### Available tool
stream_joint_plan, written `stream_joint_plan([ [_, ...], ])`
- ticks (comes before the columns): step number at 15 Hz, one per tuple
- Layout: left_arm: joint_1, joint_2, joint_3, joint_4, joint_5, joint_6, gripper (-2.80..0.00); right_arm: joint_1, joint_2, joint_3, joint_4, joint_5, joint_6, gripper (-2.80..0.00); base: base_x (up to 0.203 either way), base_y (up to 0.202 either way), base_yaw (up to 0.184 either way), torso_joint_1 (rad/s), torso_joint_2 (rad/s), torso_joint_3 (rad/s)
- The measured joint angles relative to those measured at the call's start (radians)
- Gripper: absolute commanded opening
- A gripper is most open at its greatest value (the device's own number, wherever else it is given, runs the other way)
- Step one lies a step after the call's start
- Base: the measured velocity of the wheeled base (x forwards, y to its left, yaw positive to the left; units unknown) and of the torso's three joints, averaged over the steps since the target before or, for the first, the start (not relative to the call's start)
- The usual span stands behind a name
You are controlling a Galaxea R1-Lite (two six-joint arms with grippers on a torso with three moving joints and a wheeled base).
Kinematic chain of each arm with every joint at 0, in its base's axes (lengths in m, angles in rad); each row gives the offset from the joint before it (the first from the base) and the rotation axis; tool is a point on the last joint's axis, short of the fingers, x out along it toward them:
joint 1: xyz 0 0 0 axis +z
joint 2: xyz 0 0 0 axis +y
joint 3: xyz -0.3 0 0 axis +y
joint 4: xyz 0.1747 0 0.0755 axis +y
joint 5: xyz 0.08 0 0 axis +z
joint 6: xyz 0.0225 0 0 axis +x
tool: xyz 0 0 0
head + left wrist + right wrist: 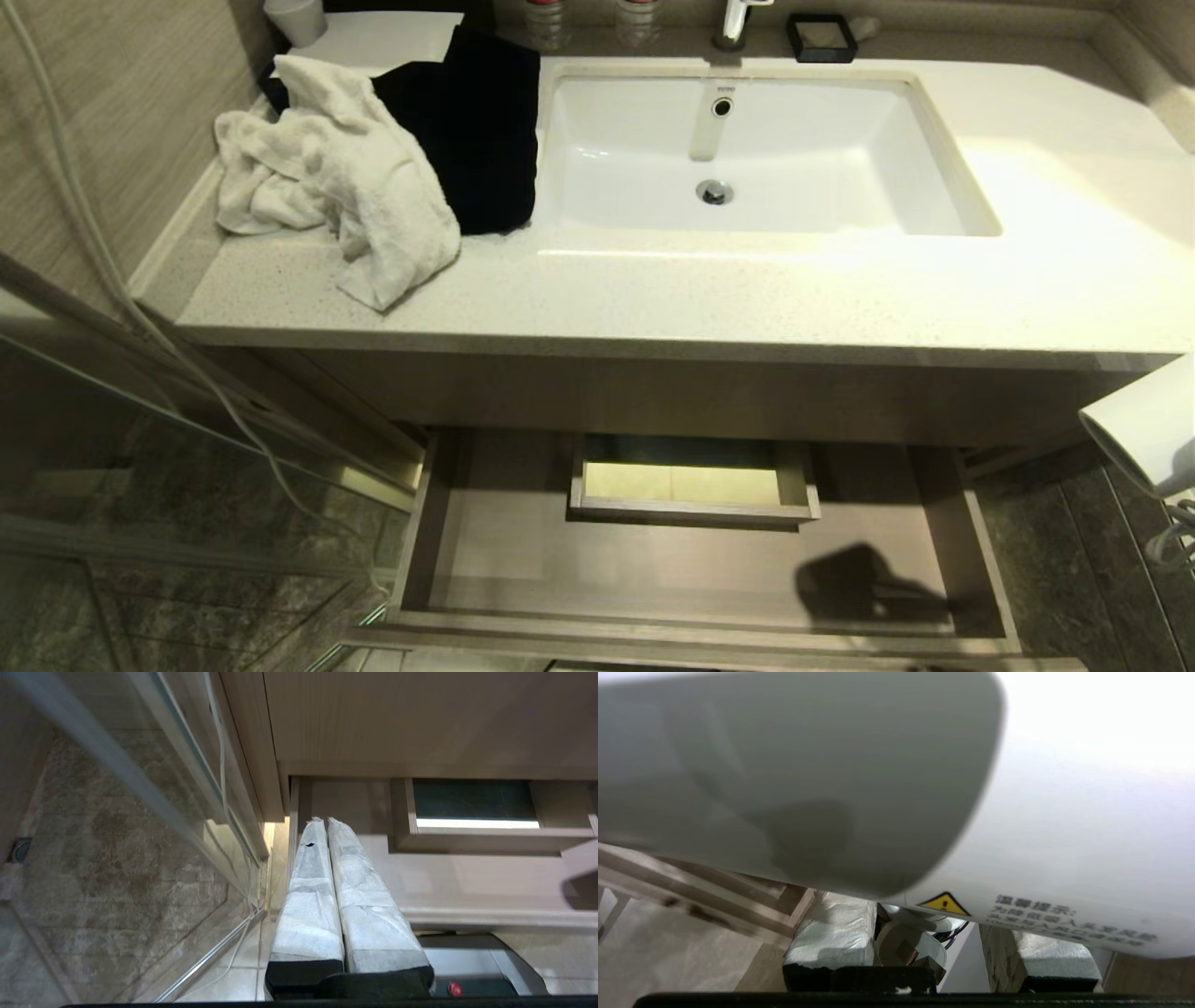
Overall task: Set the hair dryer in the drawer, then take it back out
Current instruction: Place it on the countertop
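— Where's the dryer (1144, 425) now?

— At the right edge of the head view, off the front right corner of the desk (840, 299), in the air and outside the right wall of the drawer (691, 569). My right tool (927, 947) pinches it from below; its padded fingers (833, 933) sit either side of the part under the barrel. The drawer stands pulled out beneath the desk, nothing in it but its boxed cut-out (691, 485).

— Biggest worry?

— The desk itself. Its front edge overhangs the back of the drawer, and the barrel is bulky. If I swing in too high, I judge the barrel knocks that edge and twists in my grip.

— Next?

— The drawer's right wall. Come in too low and the dryer catches on it. The cut-out takes up the middle back, so the open floor at the front right is the safer spot.

— And the small things?

— The cord (1172, 541) hangs below the dryer; it could snag on the drawer front or drape over the wall. My left tool (327, 821), fingers pressed together, hangs parked near the drawer's left corner, out of the way.
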Motion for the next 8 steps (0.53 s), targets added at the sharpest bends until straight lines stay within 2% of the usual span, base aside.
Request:
stream_joint_plan([
  [3, 0.000, 0.000, 0.000, 0.000, 0.000, 0.000, -2.80, -0.003, -0.008, 0.000, -0.005, 0.001, 0.000, -2.80, 0.000, 0.000, 0.000, 0.205, 0.00, 0.191],
  [8, 0.000, 0.000, 0.000, 0.000, 0.000, 0.000, -2.80, -0.010, -0.042, 0.010, -0.026, 0.006, -0.002, -2.80, 0.000, 0.000, 0.000, 0.022, 0.00, 0.021],
])
